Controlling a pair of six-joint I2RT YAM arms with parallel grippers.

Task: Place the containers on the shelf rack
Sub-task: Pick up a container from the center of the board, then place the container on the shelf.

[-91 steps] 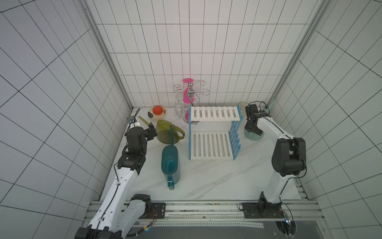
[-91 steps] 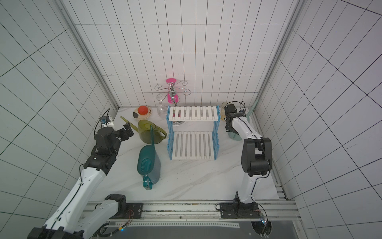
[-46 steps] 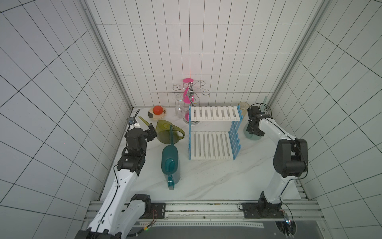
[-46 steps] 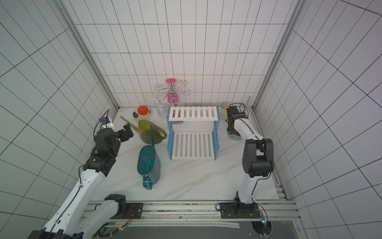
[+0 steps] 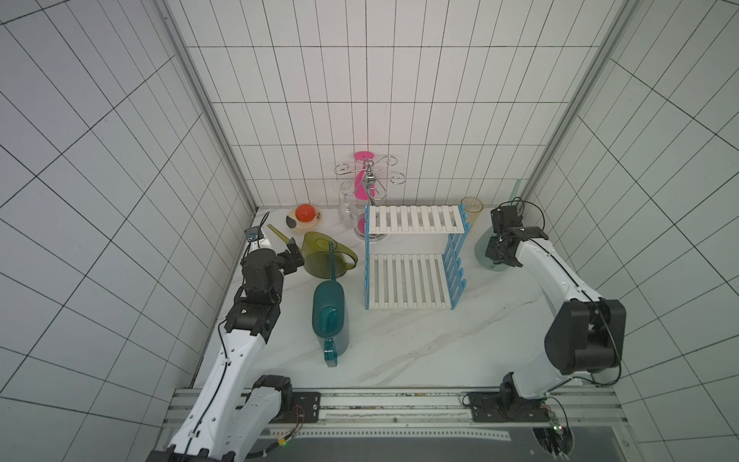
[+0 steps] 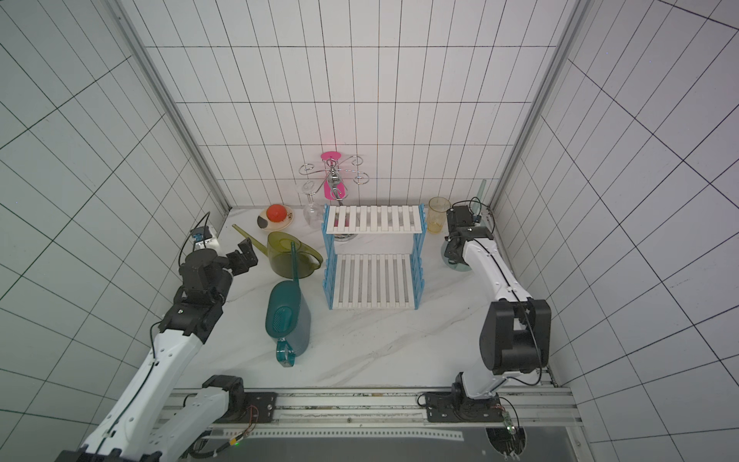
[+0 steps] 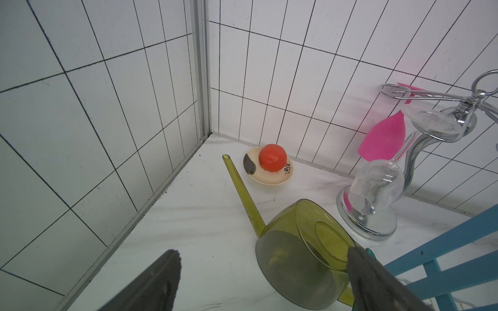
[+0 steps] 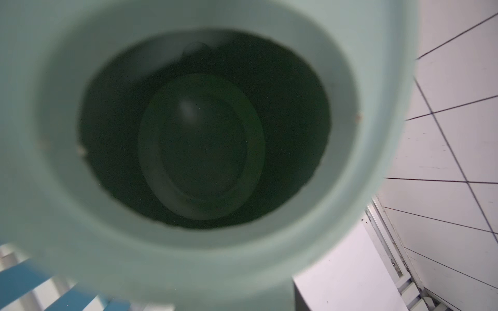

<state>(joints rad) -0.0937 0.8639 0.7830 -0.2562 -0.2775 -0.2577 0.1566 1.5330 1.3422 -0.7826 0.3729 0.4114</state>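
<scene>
A pale mint green watering can (image 5: 481,249) stands right of the shelf rack (image 5: 416,219), its spout pointing up at the back corner. My right gripper (image 5: 496,253) is shut on its top. In the right wrist view the can's mouth (image 8: 242,255) fills the frame and hides the jaws. The olive-yellow can (image 5: 324,260) lies left of the rack, spout toward the left wall. My left gripper (image 5: 294,256) hangs open beside its spout, and in the left wrist view it (image 7: 263,250) looks down on the can's body (image 7: 296,258). The dark teal can (image 5: 330,314) lies in front of it, its spout resting over the olive can.
Behind the rack stands a chrome curly-armed glass holder (image 5: 370,180) with a clear wine glass (image 5: 347,214) and a pink one. A saucer with a red fruit (image 5: 304,213) sits at the back left. A yellowish tumbler (image 5: 472,208) is at the rack's back right corner. Tiled walls close both sides.
My right gripper has shut on the mint can's top and shifted slightly toward the front. The left arm and the other cans have stayed put.
</scene>
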